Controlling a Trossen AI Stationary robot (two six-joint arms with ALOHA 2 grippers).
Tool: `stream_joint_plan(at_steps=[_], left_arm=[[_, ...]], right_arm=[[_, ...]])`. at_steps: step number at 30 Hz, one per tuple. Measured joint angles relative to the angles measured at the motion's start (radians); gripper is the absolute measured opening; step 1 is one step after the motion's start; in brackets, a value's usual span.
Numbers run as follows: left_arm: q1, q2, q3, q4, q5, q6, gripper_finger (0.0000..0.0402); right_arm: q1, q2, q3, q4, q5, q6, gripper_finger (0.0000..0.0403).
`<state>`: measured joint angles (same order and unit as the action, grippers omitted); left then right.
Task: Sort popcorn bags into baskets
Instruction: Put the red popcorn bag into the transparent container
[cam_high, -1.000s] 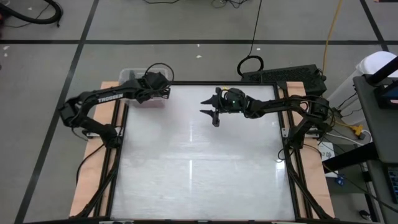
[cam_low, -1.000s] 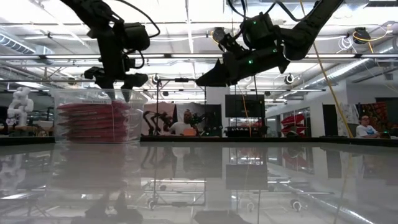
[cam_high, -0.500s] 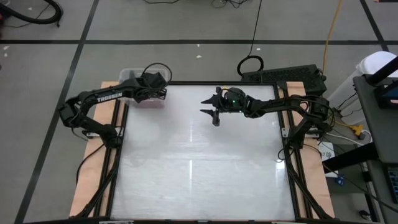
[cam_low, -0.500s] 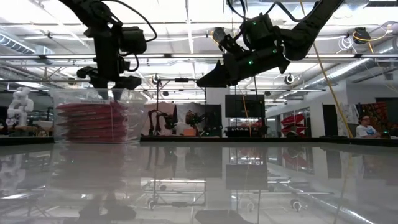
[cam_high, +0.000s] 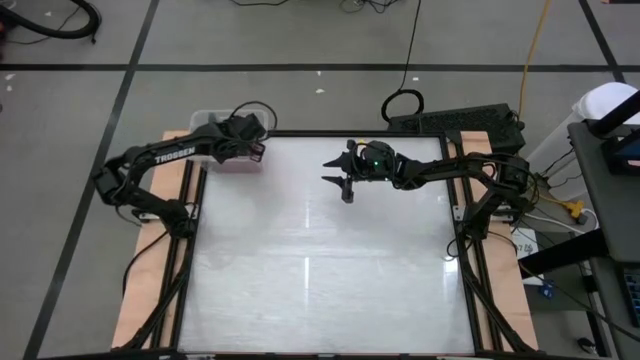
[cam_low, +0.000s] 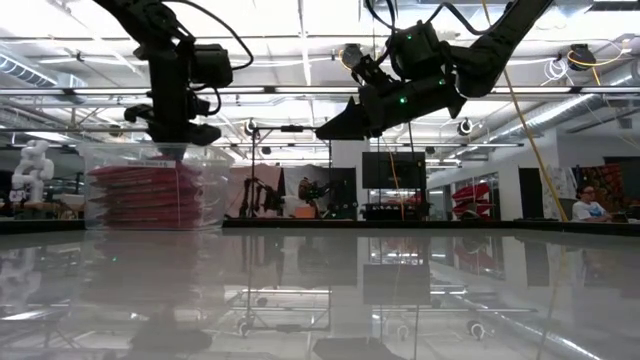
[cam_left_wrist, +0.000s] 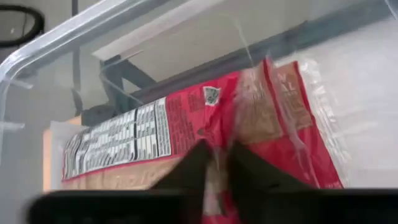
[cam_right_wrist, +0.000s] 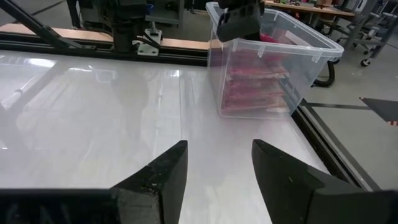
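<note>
A glossy white tabletop (cam_high: 320, 260) lies under two dark robot arms. At its far left corner stands a clear plastic basket (cam_low: 155, 185) stacked with red popcorn bags (cam_low: 145, 195); no bags lie anywhere else on the surface.

The left pincer (cam_low: 172, 148) has stayed at the basket over the last second, and its fingers, spread wide a moment ago, have drawn nearly together. In the left wrist view the dark fingertips (cam_left_wrist: 193, 165) pinch the crinkled edge of the top bag (cam_left_wrist: 186, 134), though whether the grip is firm cannot be told.

The right pincer (cam_high: 345, 180) hangs open above the far middle of the tabletop, unmoved — holding nothing.

With every visible bag inside the basket, the sorting looks essentially finished — this pinch may be a final adjustment.
</note>
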<state>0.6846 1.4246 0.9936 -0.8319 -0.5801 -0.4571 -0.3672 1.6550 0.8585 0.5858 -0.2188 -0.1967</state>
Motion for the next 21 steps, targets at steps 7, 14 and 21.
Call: stream_joint_plan(at_steps=[7,14,21], left_arm=[[0.000,-0.004,0.001,0.005,0.020,0.044,0.0006],[-0.030,-0.035,0.068,-0.052,-0.057,0.094,0.0003],[-0.115,-0.081,0.158,-0.071,-0.048,0.149,0.0001]], right_arm=[[0.000,0.000,0.000,0.004,0.000,-0.002,0.0171],[0.000,0.000,0.000,0.003,0.001,-0.003,0.0171],[0.000,0.000,0.000,0.004,0.001,-0.003,0.0171]])
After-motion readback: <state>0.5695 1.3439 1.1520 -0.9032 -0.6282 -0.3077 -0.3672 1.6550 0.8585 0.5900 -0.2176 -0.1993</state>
